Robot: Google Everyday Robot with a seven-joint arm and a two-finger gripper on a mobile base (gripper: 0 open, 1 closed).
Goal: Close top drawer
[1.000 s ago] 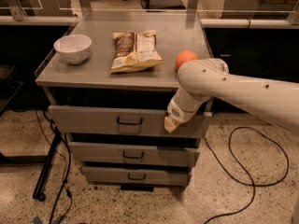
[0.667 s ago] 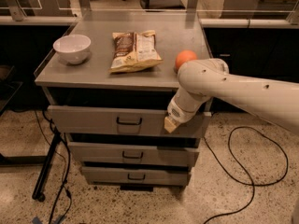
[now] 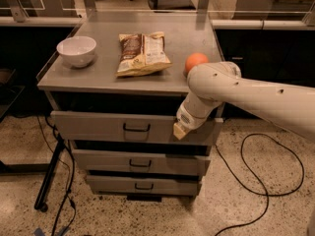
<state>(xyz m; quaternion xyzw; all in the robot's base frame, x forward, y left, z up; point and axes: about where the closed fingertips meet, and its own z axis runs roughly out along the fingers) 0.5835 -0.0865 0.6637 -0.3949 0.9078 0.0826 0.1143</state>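
Observation:
The top drawer (image 3: 98,127) is a wide grey metal drawer with a small dark loop handle (image 3: 136,128) at its centre. It stands pulled out a little from the cabinet, with a dark gap above its front. My gripper (image 3: 180,131) hangs from the white arm and its tan tip rests against the right part of the drawer front, right of the handle.
On the cabinet top (image 3: 192,38) lie a white bowl (image 3: 76,50), a chip bag (image 3: 141,53) and an orange (image 3: 196,62). Two lower drawers (image 3: 140,162) sit slightly open below. Black cables (image 3: 256,181) trail on the floor on both sides.

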